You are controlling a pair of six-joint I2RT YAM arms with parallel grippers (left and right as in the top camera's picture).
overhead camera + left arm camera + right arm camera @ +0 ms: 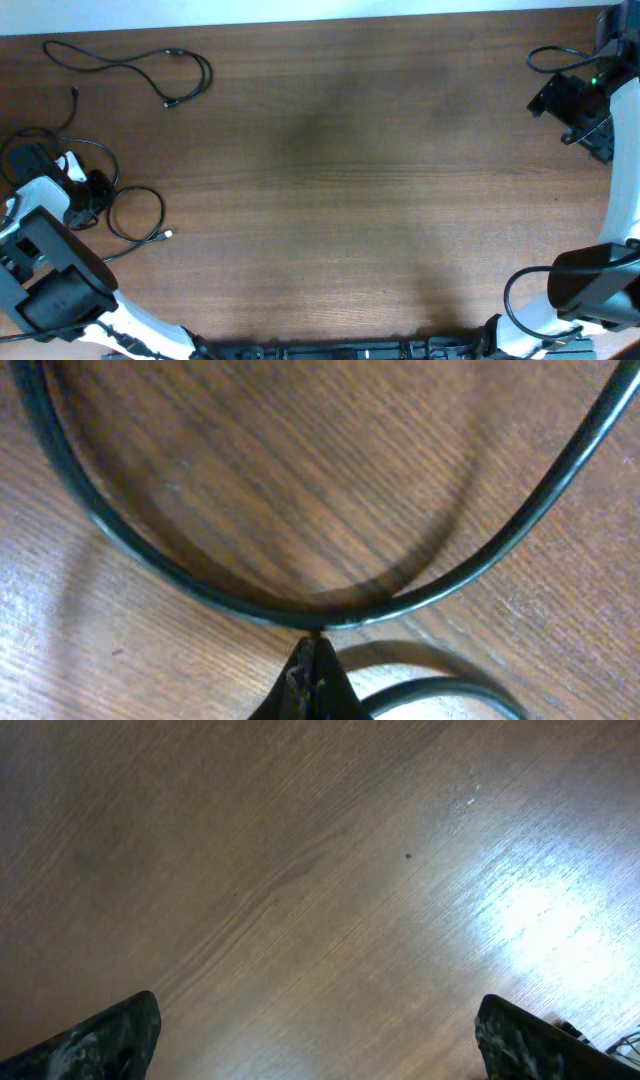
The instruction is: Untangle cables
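Note:
Three thin black cables lie at the table's left. One (pixel 130 65) is spread out alone at the far left corner. One (pixel 40 150) loops beside my left arm. One (pixel 135 215) forms a loose loop with a small plug end (pixel 168 235). My left gripper (pixel 98 195) is shut, and its tips (pixel 315 645) touch the near edge of that loop (pixel 200 585). I cannot see any cable pinched between the fingers. Another stretch of cable (pixel 450 688) runs beside them. My right gripper (pixel 578 112) is open and empty over bare wood (pixel 320 920) at the far right.
The wooden table (pixel 340 170) fills the view. The left arm's white body (pixel 45 250) covers the near left corner. The right arm's own thick wire (pixel 550 55) loops at the far right corner, and its base (pixel 590 285) is at the near right.

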